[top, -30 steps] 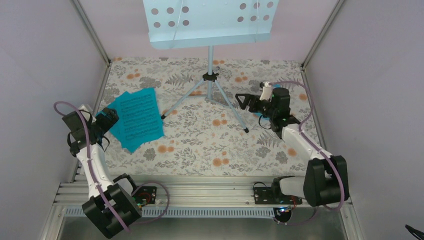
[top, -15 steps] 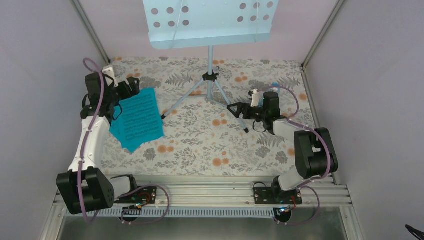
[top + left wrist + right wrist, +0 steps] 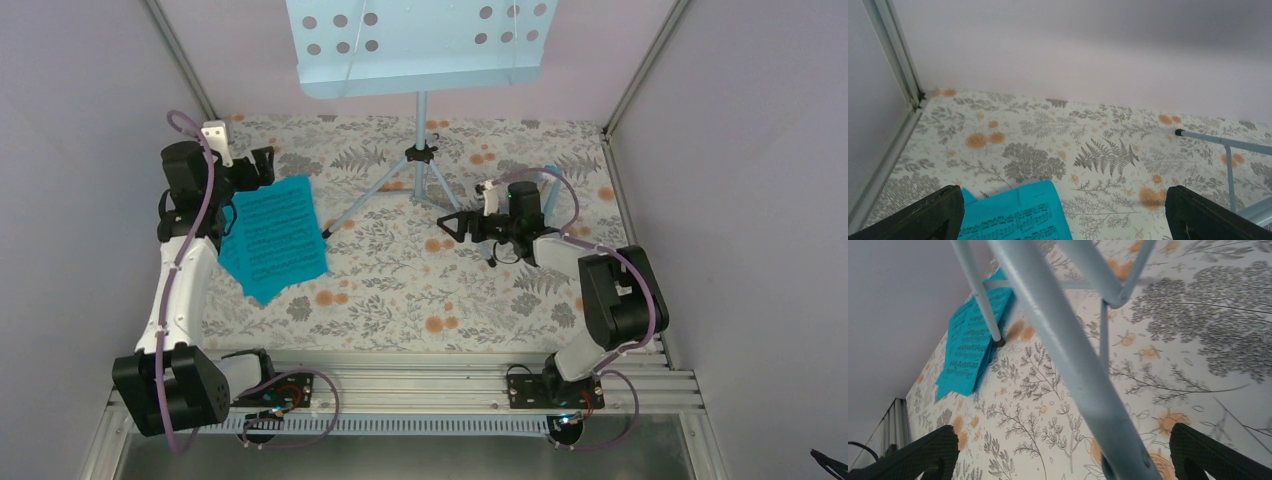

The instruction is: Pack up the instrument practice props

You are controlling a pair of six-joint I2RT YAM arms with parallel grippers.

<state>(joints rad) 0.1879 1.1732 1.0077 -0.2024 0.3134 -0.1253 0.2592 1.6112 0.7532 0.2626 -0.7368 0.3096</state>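
Note:
The pale blue music stand stands at the back, with its perforated desk (image 3: 420, 45) above thin tripod legs (image 3: 425, 190). Turquoise sheet-music pages (image 3: 275, 238) lie flat on the left. My left gripper (image 3: 265, 170) hovers open over the pages' far edge. The left wrist view shows the pages (image 3: 1018, 217) low between its two fingers (image 3: 943, 215). My right gripper (image 3: 448, 225) is open around the stand's right front leg (image 3: 1068, 355), near the leg's foot. Neither of its fingers (image 3: 1218, 450) touches the leg.
A floral cloth (image 3: 400, 290) covers the table. Pale walls and metal corner posts (image 3: 185, 70) close in the left, back and right. The stand's other legs (image 3: 1228, 142) spread across the cloth's middle back.
My left arm has swung from the front left up to the pages' far edge. My right gripper has slid left until it straddles the stand's leg. Both stay open.

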